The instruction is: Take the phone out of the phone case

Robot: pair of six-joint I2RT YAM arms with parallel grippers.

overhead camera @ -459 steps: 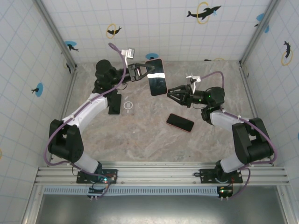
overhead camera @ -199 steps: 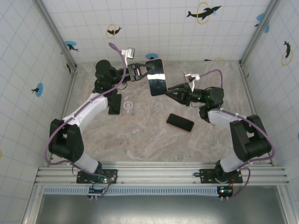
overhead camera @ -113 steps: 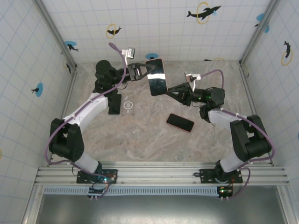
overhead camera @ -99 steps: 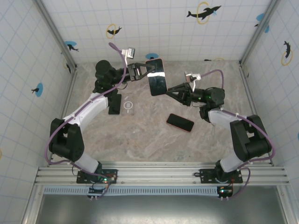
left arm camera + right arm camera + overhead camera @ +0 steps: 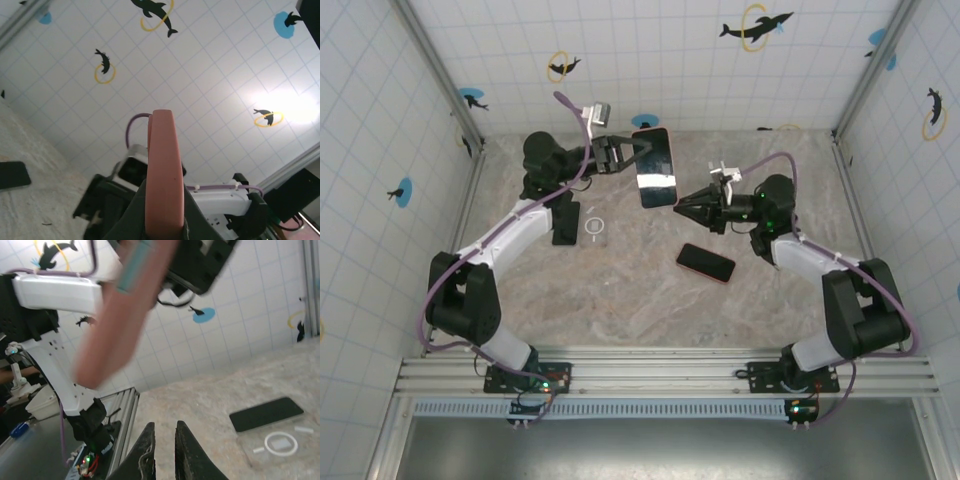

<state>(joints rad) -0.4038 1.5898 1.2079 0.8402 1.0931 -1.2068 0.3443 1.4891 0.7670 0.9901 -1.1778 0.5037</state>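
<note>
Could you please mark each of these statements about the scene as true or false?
1. The left gripper holds the pink-cased phone up off the table. True.
2. The right gripper is clamped on that raised phone. False: its tip is beside the phone's lower corner, and the right wrist view shows nothing between its fingers.
3. A second phone lies flat on the table in front of the right arm. True.
4. The black phone near the left arm stands upright on its edge. False: it lies flat on the table.
</note>
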